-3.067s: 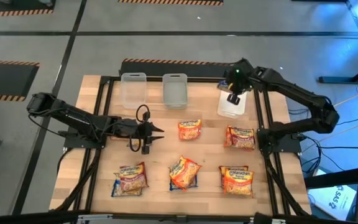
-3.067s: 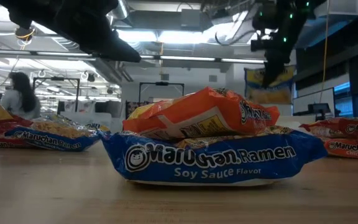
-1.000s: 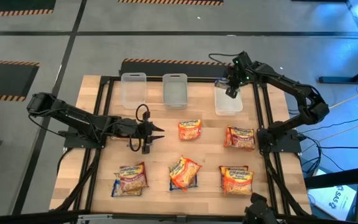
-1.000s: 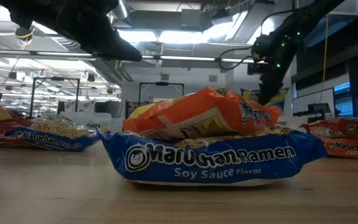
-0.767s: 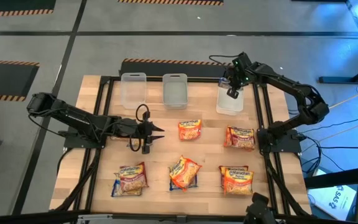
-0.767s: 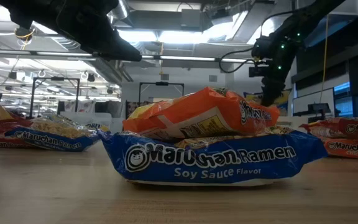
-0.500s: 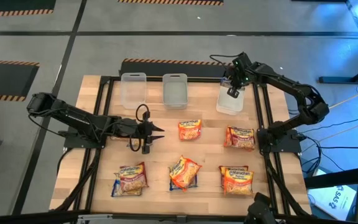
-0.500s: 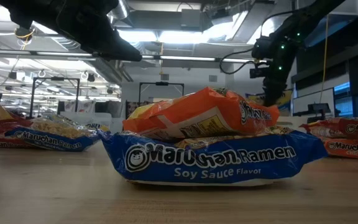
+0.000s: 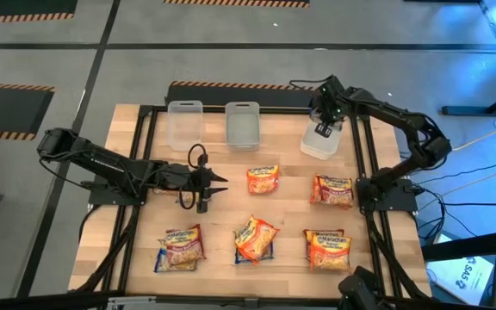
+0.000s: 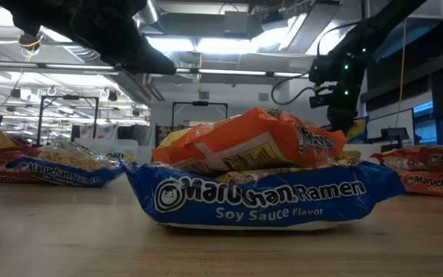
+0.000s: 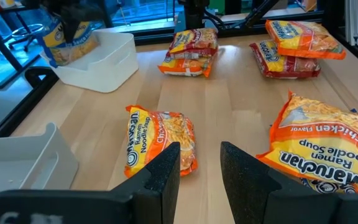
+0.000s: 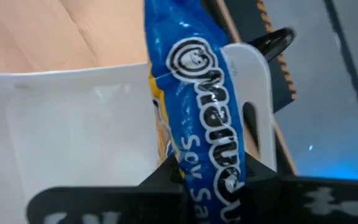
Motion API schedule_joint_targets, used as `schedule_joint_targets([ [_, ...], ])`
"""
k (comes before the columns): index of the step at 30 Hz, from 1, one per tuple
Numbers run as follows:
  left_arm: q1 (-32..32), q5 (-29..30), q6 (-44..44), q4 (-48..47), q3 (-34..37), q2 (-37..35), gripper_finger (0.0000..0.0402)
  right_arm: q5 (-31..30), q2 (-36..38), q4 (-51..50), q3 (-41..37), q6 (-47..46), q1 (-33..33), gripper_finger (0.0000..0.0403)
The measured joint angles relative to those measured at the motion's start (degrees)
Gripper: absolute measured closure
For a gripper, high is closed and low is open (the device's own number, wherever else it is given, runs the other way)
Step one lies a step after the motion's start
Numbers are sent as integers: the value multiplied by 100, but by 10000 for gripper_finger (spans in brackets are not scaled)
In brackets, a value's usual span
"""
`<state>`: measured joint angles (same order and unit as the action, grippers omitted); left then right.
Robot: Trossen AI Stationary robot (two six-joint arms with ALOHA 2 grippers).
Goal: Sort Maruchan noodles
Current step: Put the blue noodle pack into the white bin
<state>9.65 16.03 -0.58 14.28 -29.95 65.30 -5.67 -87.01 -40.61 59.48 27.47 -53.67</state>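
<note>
wood table (image 9: 287, 202): right claw (image 12: 207, 177) grips "soy sauce" packet (image 12: 197, 106).

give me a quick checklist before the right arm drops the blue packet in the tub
1. Grip: right gripper is shut on the blue soy sauce packet: ok.
2. Position: the packet hangs over the right-hand tub: ok.
3. Tub contents: what shows of the inside past the packet looks bare: ok; the rest is hidden: cannot tell.
4. Left gripper waits mid-table, well away from the tub: ok.
5. Packet clear of the tub rim: cannot tell.
6. Remaining packets, such as the orange one, lie apart from the tub: ok.
</note>
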Motion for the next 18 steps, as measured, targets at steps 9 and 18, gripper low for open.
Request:
schedule_joint_targets([
  [9, 1, 0, 0, -1, 0, 0, 292, -91, -210, -73, 13, 11, 0, 379],
  [18, 0, 0, 0, -2, 0, 0, 292, -140, -517, -224, -35, 650, 0, 379],
])
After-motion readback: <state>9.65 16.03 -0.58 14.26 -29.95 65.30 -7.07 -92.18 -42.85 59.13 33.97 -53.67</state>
